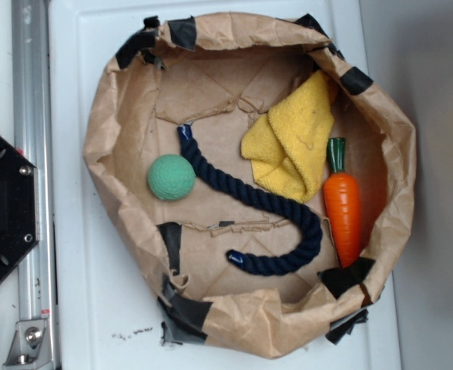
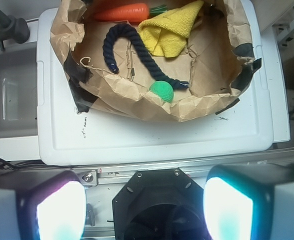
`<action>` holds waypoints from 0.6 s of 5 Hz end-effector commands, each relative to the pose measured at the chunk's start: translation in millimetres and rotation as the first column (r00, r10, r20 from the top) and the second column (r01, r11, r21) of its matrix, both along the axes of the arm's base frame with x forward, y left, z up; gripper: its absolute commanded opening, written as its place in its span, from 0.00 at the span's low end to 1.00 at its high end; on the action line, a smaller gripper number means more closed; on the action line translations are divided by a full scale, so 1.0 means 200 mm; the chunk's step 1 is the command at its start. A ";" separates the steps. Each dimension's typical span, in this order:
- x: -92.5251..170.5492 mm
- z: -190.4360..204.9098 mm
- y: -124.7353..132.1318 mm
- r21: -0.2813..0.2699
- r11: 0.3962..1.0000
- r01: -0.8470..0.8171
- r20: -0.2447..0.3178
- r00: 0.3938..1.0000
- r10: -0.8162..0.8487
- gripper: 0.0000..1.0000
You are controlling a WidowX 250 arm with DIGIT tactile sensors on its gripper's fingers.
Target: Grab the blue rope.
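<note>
The blue rope (image 1: 251, 202) is a thick navy twisted rope with shiny blue capped ends. It lies curved on the floor of a brown paper basket (image 1: 115, 116), from beside the green ball to a hook near the carrot. It also shows in the wrist view (image 2: 118, 41). My gripper (image 2: 144, 210) is open and empty, its two pale fingers (image 2: 61, 210) wide apart. It hangs above the black robot base, well short of the basket. The gripper is out of the exterior view.
In the basket lie a green ball (image 1: 171, 177), a yellow cloth (image 1: 296, 140) and an orange toy carrot (image 1: 342, 208). The basket sits on a white lid (image 1: 80, 254). A metal rail (image 1: 30, 116) and the black base (image 1: 3, 208) are at the left.
</note>
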State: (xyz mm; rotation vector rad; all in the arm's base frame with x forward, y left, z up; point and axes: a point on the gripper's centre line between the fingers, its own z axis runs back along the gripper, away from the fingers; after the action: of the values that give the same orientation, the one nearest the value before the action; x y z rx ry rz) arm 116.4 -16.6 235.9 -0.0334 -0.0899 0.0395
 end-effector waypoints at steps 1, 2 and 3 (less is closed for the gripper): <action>0.00 0.00 0.00 0.000 1.000 0.000 0.000 1.000 0.000 1.00; 0.25 -0.13 0.05 0.014 0.999 -0.050 -0.036 0.998 0.051 1.00; 0.45 -0.25 0.12 0.022 0.994 -0.102 -0.060 0.993 0.104 1.00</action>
State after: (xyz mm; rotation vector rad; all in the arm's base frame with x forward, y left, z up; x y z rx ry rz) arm 202.7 2.3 173.4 -0.0102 0.0127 0.1209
